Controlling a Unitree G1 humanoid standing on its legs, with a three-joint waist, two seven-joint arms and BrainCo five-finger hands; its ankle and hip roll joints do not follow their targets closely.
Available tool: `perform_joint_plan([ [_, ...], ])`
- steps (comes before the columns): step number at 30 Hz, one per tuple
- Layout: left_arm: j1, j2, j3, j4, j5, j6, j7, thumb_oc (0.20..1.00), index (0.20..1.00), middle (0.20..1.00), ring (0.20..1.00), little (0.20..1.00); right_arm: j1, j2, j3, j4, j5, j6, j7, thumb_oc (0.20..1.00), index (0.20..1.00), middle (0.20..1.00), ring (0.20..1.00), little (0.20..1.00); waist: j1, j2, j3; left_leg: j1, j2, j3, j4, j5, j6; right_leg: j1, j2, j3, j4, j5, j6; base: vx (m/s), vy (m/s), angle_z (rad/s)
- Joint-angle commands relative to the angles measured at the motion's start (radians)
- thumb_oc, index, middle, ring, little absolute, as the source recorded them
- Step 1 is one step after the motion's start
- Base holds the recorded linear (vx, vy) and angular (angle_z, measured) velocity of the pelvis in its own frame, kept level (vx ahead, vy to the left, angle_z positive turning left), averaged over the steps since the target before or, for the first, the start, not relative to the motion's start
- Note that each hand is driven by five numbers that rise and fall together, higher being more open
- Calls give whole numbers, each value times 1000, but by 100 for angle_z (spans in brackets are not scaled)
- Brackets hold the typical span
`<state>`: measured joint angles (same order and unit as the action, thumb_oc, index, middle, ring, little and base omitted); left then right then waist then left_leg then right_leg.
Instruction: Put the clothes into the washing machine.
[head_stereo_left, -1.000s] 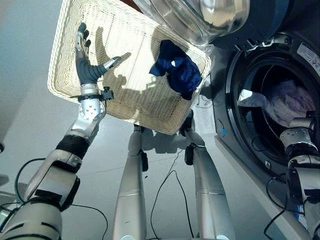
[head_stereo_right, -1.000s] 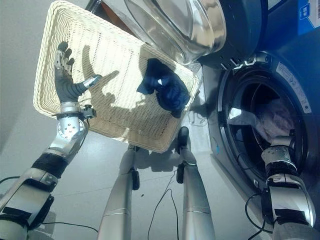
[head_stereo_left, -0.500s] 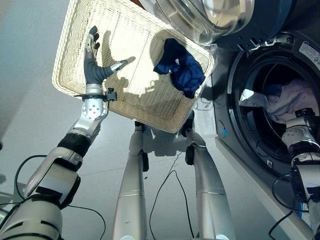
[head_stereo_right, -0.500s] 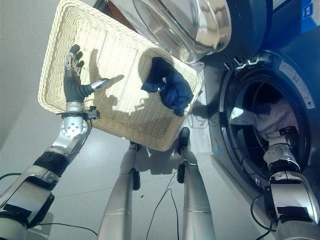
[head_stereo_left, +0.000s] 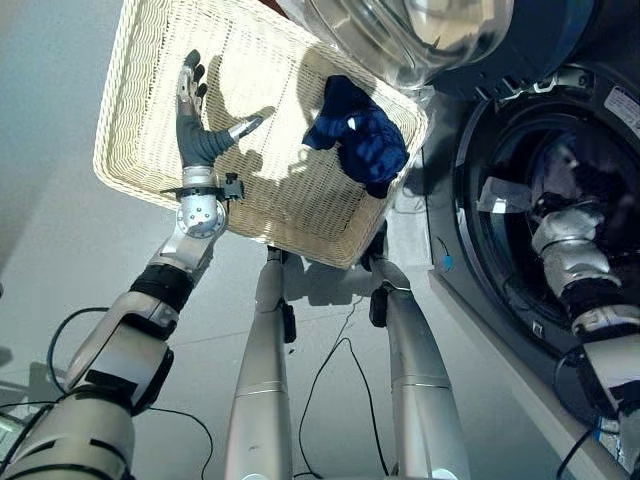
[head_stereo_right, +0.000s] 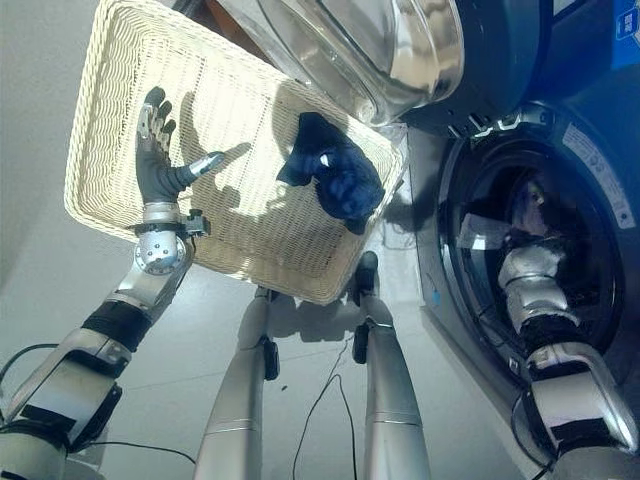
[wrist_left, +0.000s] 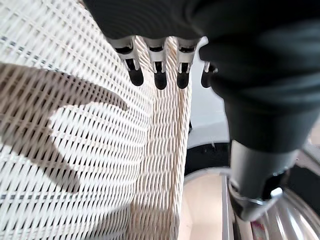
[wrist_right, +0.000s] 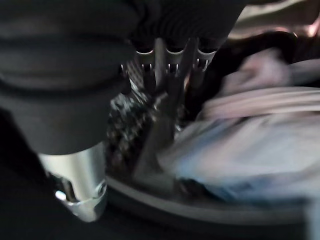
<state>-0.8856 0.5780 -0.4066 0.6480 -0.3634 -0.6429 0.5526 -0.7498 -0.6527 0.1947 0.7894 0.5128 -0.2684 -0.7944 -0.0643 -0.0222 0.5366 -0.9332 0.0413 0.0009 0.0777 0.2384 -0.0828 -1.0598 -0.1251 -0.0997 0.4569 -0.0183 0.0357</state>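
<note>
Clothes: crumpled navy garment (head_stereo_left: 358, 140) in woven wicker basket (head_stereo_left: 140, 150); left hand (head_stereo_left: 200, 135) fingers spread; right hand fingers spread.

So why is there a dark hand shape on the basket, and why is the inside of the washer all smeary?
In the left eye view the left hand blocks the light, so its shadow falls on the wicker basket. In the right wrist view the pale clothes in the drum look streaky, probably motion blur. The door glass shows bright glare.
</note>
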Motion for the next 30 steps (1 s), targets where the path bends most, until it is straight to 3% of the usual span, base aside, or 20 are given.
perform_joint_plan([
  [1,-28,-42,61,-36,89,-25,48,1000,1000,1000,1000,1000,38,-28,20,-39,-45,13,14,1000,1000,1000,1000,1000,-16,-1,-17,-7,-40,66,142,-140,-26,72,62,-22,-262,215,108,0,0,0],
  [5,-11,-62,84,-33,127,-5,80,1000,1000,1000,1000,1000,95,49,45,-91,-62,35,73,1000,1000,1000,1000,1000,-22,2,-17,-8,-33,78,138,-133,-30,66,65,-16,-257,211,105,-17,35,-4],
  [10,-9,-66,94,-1,119,-5,96,1000,1000,1000,1000,1000,139,107,73,-113,-70,25,77,1000,1000,1000,1000,1000,-29,4,-17,-10,-26,87,134,-127,-33,62,69,-7,-253,205,99,-8,32,-3],
  [21,-8,-74,102,21,118,-19,92,1000,1000,1000,1000,1000,138,107,71,-97,-120,17,7,1000,1000,1000,1000,1000,-32,7,-17,-14,-22,93,136,-122,-36,58,73,1,-250,204,99,0,7,-2],
  [27,13,-82,109,-19,153,20,124,1000,1000,1000,1000,1000,163,83,140,-276,-434,21,58,1000,1000,1000,1000,1000,-36,3,-17,-19,-27,88,140,-119,-33,55,73,1,-247,205,103,0,0,0],
  [30,31,-85,118,-28,180,31,138,1000,1000,1000,1000,1000,181,85,153,-345,-512,12,81,1000,1000,1000,1000,1000,-39,2,-17,-21,-29,87,142,-119,-32,52,75,2,-243,203,104,0,0,0],
])
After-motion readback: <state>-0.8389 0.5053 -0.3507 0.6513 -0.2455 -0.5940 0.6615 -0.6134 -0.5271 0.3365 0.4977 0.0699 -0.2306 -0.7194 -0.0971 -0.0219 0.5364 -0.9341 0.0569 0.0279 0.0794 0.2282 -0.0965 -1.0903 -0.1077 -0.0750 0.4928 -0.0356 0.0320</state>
